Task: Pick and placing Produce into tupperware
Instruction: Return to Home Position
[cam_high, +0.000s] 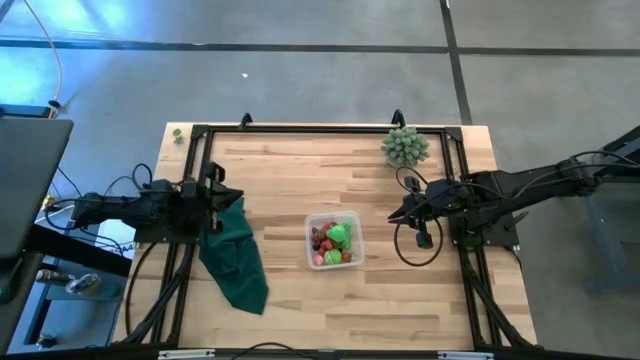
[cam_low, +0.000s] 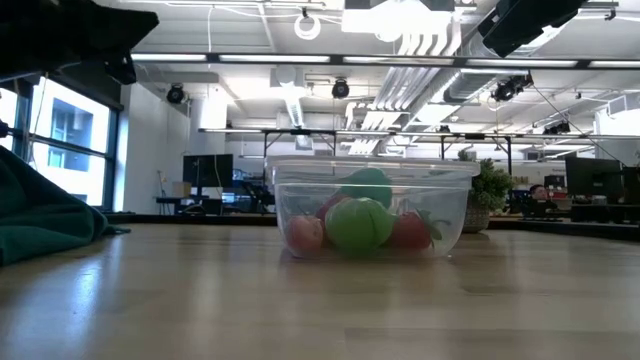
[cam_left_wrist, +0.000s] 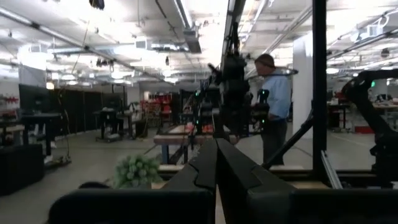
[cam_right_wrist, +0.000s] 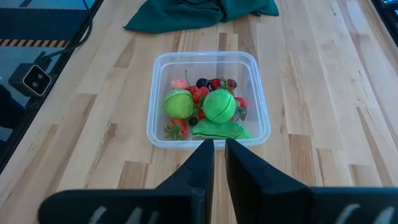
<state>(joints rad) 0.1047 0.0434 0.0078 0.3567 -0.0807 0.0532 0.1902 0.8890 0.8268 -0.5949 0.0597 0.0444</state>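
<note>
One tupperware (cam_right_wrist: 151, 121) sits near the middle of the table (cam_high: 300, 170). It holds the produce (cam_right_wrist: 219, 106): two round green pieces, one elongated green piece, and small red ones too crowded to count. The left hand (cam_high: 228, 198), closed and empty, hangs over one green cloth (cam_high: 240, 265). The right hand (cam_high: 394, 215), nearly closed and empty, hovers right of the tupperware.
</note>
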